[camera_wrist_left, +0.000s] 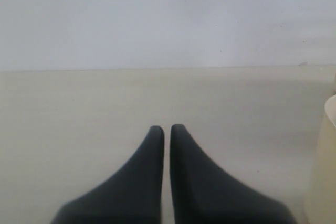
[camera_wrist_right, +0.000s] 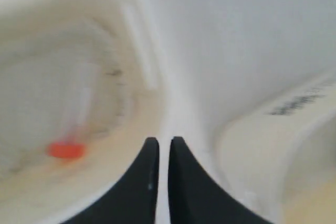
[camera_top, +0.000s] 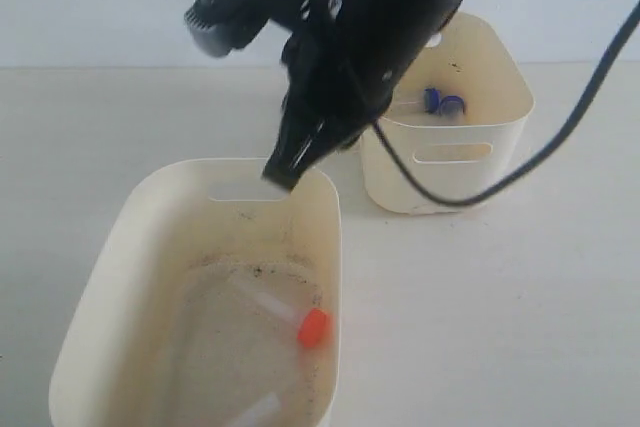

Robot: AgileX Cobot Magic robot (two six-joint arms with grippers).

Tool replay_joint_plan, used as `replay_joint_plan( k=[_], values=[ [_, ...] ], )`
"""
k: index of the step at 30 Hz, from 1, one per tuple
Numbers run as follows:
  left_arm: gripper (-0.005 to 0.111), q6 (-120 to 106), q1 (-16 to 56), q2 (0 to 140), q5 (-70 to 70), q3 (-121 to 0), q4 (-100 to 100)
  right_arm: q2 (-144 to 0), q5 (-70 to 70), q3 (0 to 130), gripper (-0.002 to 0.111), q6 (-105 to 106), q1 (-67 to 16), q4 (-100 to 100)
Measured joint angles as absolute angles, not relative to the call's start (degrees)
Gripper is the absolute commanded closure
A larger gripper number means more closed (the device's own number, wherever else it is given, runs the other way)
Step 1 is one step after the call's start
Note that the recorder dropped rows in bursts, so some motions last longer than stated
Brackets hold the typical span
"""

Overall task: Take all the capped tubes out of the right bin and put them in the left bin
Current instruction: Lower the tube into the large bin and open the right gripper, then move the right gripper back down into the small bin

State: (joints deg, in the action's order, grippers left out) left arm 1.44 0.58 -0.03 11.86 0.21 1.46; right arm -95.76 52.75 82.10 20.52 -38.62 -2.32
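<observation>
The dirt-speckled left bin [camera_top: 120, 227] stands at the front left and holds an orange-capped tube [camera_top: 313, 327] and a second clear tube [camera_top: 255, 410] whose cap is out of view. Behind it to the right, the right bin [camera_top: 505, 137] holds a blue-capped tube [camera_top: 440, 102]. My right gripper [camera_top: 285, 175] reaches across the middle and hangs shut and empty over the left bin's far rim. In the right wrist view, the right gripper [camera_wrist_right: 163, 141] has the orange cap [camera_wrist_right: 65, 149] to one side. My left gripper [camera_wrist_left: 167, 128] is shut on nothing, raised over bare table.
The right arm's black cable [camera_top: 560, 137] loops over the right bin. In the right wrist view, dark printed bars [camera_wrist_right: 296, 103] show on the right bin's side. A cream tub wall [camera_wrist_left: 326, 171] edges the left wrist view. A white wall backs the table.
</observation>
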Motion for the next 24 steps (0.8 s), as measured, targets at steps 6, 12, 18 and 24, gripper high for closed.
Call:
replay_joint_plan(
  k=[6,12,18,24],
  values=[
    [0.102,1.4,0.6,0.0,11.9,0.2,1.5,-97.4,54.1,92.5,0.102,23.8,-30.1,-18.0],
    [0.102,1.4,0.6,0.0,11.9,0.2,1.5,-104.5,51.1,98.3,0.107,37.7,-15.2,-8.6],
    [0.102,1.4,0.6,0.0,11.9,0.2,1.5,-115.1,51.3,105.2,0.107,47.5,-7.1,-4.0],
    [0.102,1.4,0.6,0.0,11.9,0.2,1.5,-123.0,49.5,109.6,0.107,55.1,-6.7,-3.5]
  ],
)
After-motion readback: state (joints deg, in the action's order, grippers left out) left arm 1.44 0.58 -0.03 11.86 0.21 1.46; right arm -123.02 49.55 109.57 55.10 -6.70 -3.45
